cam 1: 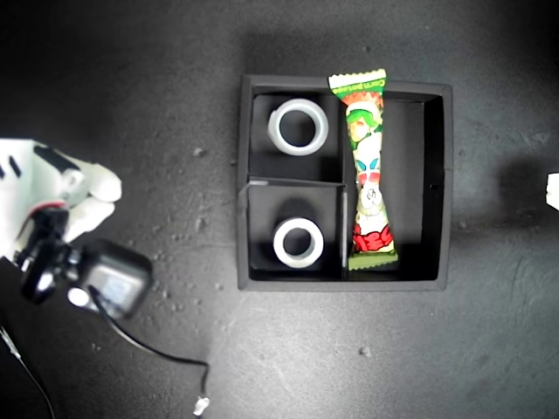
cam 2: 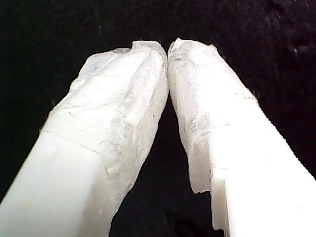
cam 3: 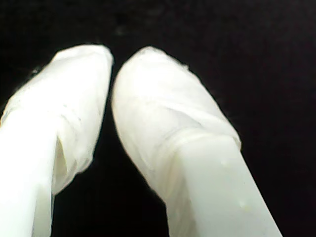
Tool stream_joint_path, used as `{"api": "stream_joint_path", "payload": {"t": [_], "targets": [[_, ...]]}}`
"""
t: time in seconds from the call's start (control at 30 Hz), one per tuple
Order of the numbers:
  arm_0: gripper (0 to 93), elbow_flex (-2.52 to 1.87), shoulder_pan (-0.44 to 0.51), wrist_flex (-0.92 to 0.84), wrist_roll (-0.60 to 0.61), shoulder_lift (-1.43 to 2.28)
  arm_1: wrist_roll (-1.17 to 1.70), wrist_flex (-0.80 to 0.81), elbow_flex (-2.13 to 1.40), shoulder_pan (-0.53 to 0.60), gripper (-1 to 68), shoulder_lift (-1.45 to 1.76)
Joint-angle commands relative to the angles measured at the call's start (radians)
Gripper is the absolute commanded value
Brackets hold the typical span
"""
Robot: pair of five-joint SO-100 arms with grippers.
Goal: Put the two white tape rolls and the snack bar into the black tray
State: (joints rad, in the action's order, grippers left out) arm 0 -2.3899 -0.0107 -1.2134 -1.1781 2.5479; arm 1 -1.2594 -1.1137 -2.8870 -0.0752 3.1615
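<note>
The black tray (cam 1: 437, 183) sits in the middle of the exterior view. One white tape roll (cam 1: 298, 127) lies in its upper small compartment and another white tape roll (cam 1: 298, 242) in the lower one. The snack bar (cam 1: 367, 175) lies along the long compartment, its top crimped end resting over the tray's wall. My first gripper (cam 2: 168, 49) is shut with its taped tips touching and nothing between them, over bare black surface. My second gripper (cam 3: 112, 64) is also shut and holds nothing. The wrist views do not show which arm is which.
An arm (cam 1: 61, 227) with a black camera block (cam 1: 109, 278) stands at the exterior view's left, well clear of the tray. Its cable (cam 1: 157, 349) trails toward the bottom edge. A white part (cam 1: 553, 190) shows at the exterior view's right edge. The mat is dark and crumb-speckled.
</note>
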Motion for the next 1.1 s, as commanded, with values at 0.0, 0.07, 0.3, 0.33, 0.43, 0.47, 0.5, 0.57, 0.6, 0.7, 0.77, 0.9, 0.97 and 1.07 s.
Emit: {"api": "stream_joint_path", "payload": {"t": [0.0,0.07,0.3,0.33,0.43,0.47,0.5,0.57,0.6,0.7,0.77,0.9,0.97,1.07], "targets": [[0.0,-0.222,0.02,0.054,-0.026,0.288,0.026,-0.002,-0.041,-0.009,-0.4,0.057],[0.0,-0.311,0.029,0.057,-0.04,0.387,0.048,-0.018,-0.086,-0.014,-0.5,0.143],[0.0,-0.526,0.048,0.006,-0.066,0.693,0.107,-0.014,-0.216,-0.015,-0.5,0.189],[0.0,-0.554,0.051,-0.021,-0.066,0.758,0.124,-0.018,-0.236,-0.018,-0.5,0.189],[0.0,-0.603,0.06,-0.08,-0.071,0.839,0.184,-0.002,-0.236,-0.008,-0.3,0.189],[0.0,-0.617,0.063,-0.081,-0.067,0.839,0.189,0.0,-0.238,-0.008,-0.3,0.189],[0.0,-0.634,0.066,-0.08,-0.064,0.839,0.189,-0.005,-0.238,-0.011,-0.1,0.189],[0.0,-0.687,0.066,-0.071,-0.08,0.839,0.158,-0.026,-0.238,-0.021,0.0,0.189],[0.0,-0.727,0.069,-0.057,-0.101,0.839,0.16,-0.026,-0.238,-0.021,0.0,0.189],[1.7,-0.749,0.057,-0.086,-0.155,0.839,0.264,-0.061,-0.238,-0.04,0.0,0.189],[1.7,-0.749,0.048,-0.1,-0.117,0.839,0.281,-0.089,-0.238,-0.032,0.0,0.189],[1.8,-0.749,0.035,-0.16,-0.071,0.839,0.302,-0.129,-0.238,-0.034,0.0,0.189],[1.8,-0.749,0.035,-0.161,-0.067,0.839,0.27,-0.175,-0.238,-0.069,0.0,0.189],[1.7,-0.749,0.04,-0.175,-0.092,0.839,0.195,-0.227,-0.238,-0.091,0.0,0.189]]}}
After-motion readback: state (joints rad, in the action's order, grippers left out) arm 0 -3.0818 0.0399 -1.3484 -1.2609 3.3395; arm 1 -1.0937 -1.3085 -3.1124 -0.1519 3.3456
